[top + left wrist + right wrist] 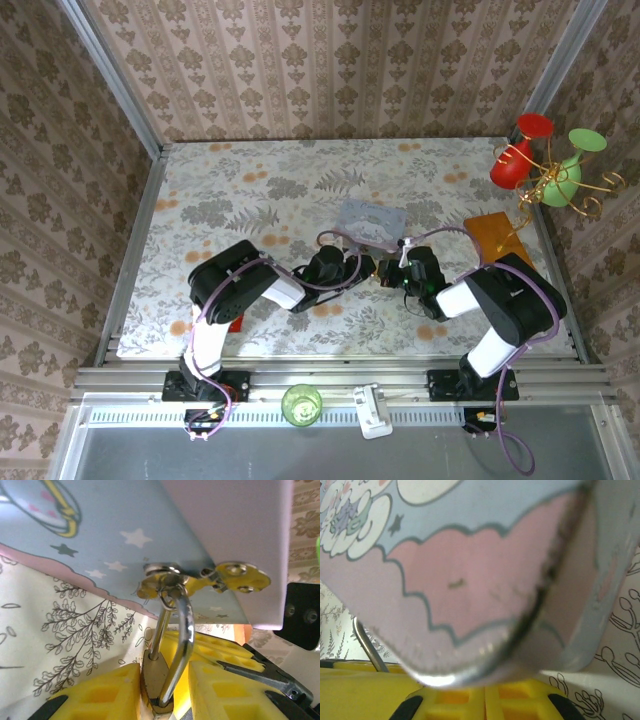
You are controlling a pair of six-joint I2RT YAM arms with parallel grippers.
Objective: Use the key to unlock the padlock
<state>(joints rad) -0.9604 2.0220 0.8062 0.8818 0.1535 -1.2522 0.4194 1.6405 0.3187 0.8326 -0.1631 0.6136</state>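
Observation:
The small brass padlock [156, 680] stands between my left gripper's [165, 680] yellow pads. Its steel shackle [182, 630] runs up through the ring of the gold hasp [235, 577] on the pale blue tin [100, 540]. The left pad sits against the padlock's body, and a narrow gap shows on the right side, so the jaws stand open. My right gripper [485, 700] is shut, pads pressed together, just under the tin's [470, 555] corner. The key is hidden. From above, the left gripper [368, 268] and right gripper [392, 272] meet tip to tip in front of the tin [370, 220].
An orange-brown wooden board [497, 235] lies right of the tin. Red [515, 160] and green [565, 180] vases on a gold wire stand sit at the far right. A green cup [301, 403] and a white clip [375, 410] rest on the near rail.

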